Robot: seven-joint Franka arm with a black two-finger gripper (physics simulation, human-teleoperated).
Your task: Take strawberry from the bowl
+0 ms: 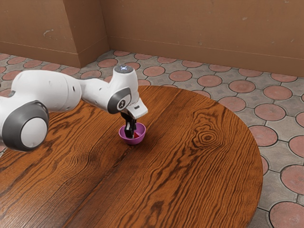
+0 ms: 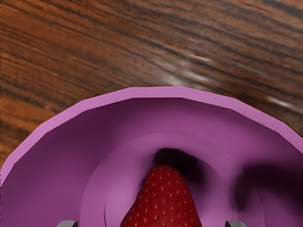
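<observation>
Tapering red strawberry point(image 2: 162, 201), pale seeds, in purple bowl point(image 2: 156, 92), hand point(image 1: 132, 135) unclenched around it

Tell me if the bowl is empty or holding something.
Not empty: a red strawberry sits inside the purple bowl, within its rim in both views.

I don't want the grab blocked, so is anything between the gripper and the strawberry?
Nothing visible is in the way. The gripper reaches into the purple bowl, its fingers apart on either side of the strawberry.
</observation>
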